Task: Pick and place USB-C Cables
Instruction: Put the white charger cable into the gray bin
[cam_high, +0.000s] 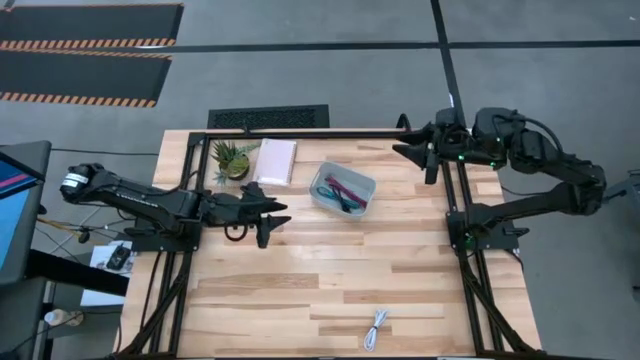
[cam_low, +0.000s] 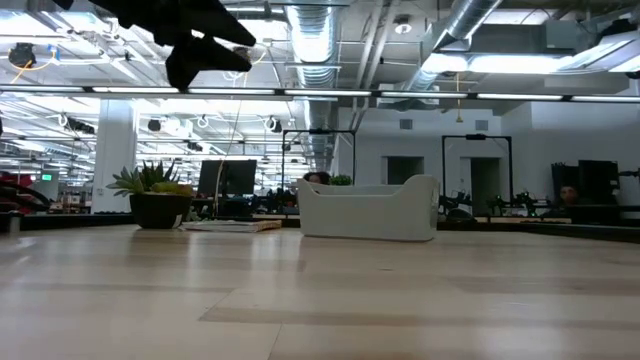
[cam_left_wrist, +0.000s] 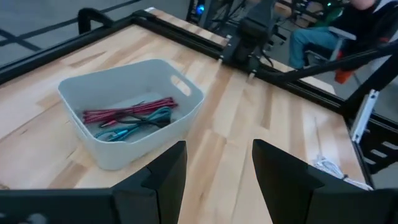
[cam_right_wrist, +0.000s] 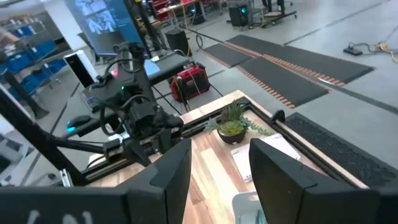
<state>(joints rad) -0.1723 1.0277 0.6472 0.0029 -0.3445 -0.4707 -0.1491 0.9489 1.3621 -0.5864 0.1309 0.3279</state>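
Note:
The pale grey tray (cam_high: 343, 188) stands on the table right of centre, and it also shows in the low view (cam_low: 368, 208). The maroon-pink cable (cam_left_wrist: 127, 112) and the teal cable (cam_left_wrist: 140, 122) lie inside it. The white cable (cam_high: 377, 328) lies coiled near the table's near edge and also shows in the left wrist view (cam_left_wrist: 329, 167). The black cable lies inside the tray too. My left gripper (cam_high: 280, 212) hovers open and empty above the table, left of the tray, well up in the low view (cam_low: 215, 50). My right gripper (cam_high: 410, 150) waits open at the far right.
A small green plant (cam_high: 233, 160) and a pale pink notebook (cam_high: 276, 160) sit at the far edge, left of the tray. The black frame rail (cam_high: 300, 132) borders the far side. Bare wood spreads across the middle and near part of the table (cam_high: 300, 290).

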